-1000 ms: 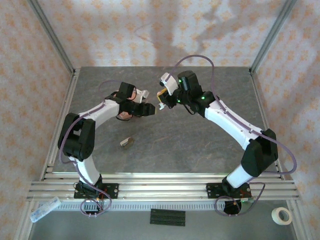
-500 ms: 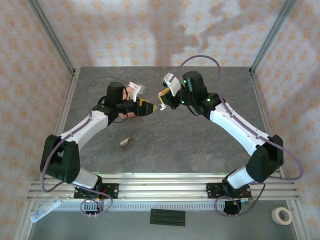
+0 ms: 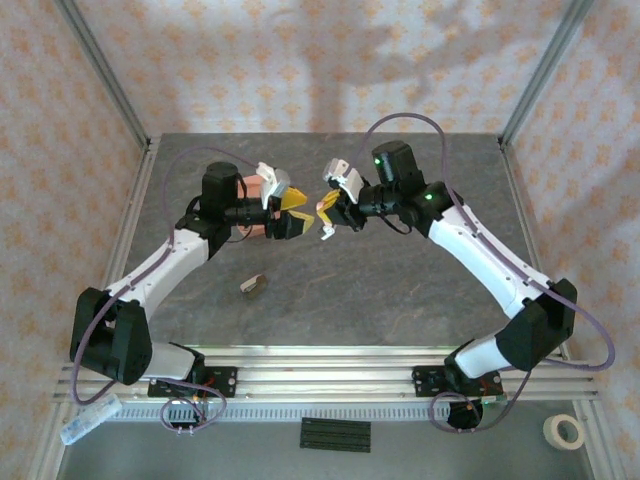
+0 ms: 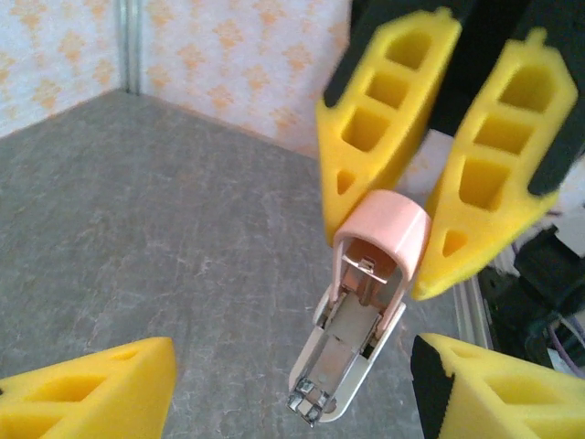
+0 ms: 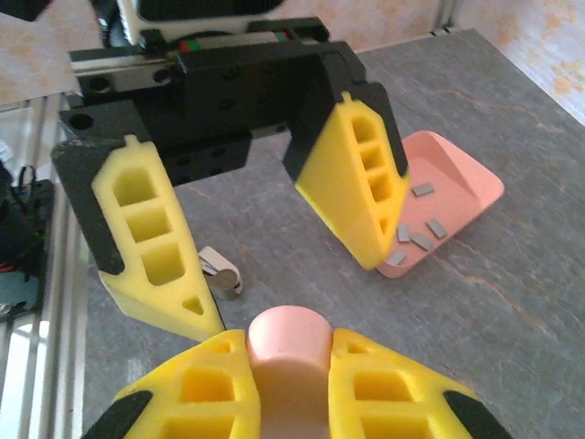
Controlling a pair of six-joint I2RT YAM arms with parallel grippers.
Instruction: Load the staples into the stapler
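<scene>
One pale pink and white mini stapler (image 4: 352, 338) is what my next command hangs on. It is up in the air over the grey stone-look table (image 3: 400, 290), not resting on it. Its rounded pink rear end is pinched between the yellow fingers of the right gripper (image 4: 382, 263), and the slim body slopes down and away from that grip. The stapler looks hinged open, since I can see a bare metal channel along it in the left wrist view. Its long axis runs across the line between the two arms, front tip aimed down and toward the bases, not at the left gripper (image 3: 298, 212). That gripper's fingers are spread wide, with nothing between them that I can make out, and the tip sits just short of the gap. Several short grey metal staples (image 5: 416, 233) lie loose on the salmon-pink square tray (image 5: 462, 178), which sits on the table behind and below the left gripper's far finger in the right wrist view. The left arm is plainly the nearer one to them, but I judge it should go on to the stapler and close on it, and the right should then let go. A small pale block (image 3: 253, 284) lies apart, nearer the bases.
</scene>
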